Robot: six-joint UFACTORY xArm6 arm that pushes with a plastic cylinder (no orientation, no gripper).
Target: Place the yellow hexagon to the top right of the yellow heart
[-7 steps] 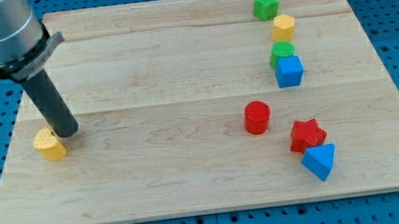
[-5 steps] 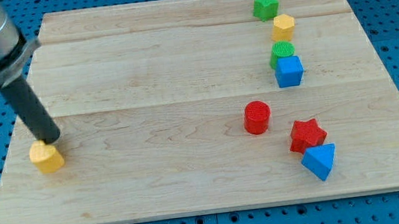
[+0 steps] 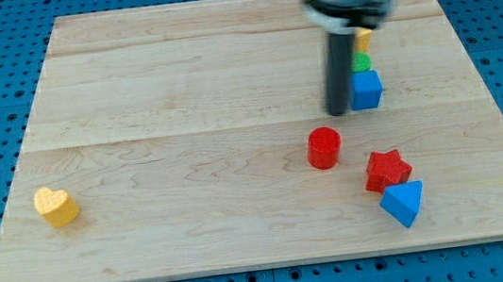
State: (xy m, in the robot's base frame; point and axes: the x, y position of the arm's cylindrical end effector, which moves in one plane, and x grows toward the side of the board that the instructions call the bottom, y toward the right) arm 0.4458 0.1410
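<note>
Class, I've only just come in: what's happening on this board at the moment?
A robot arm with a dark rod is pushing blocks. My tip sits just left of the blue cube, below the partly hidden yellow hexagon. The yellow heart lies far off at the view's lower left, so the hexagon isn't placed yet.

The heart [image 3: 56, 205] lies alone near the tabletop's [image 3: 179, 92] lower left, well apart from my tip [image 3: 337, 111], which sits just left of the cube [image 3: 366, 90], with the cylinder [image 3: 324, 147] below and the star [image 3: 387, 170] and triangle [image 3: 403, 202] lower right.
</note>
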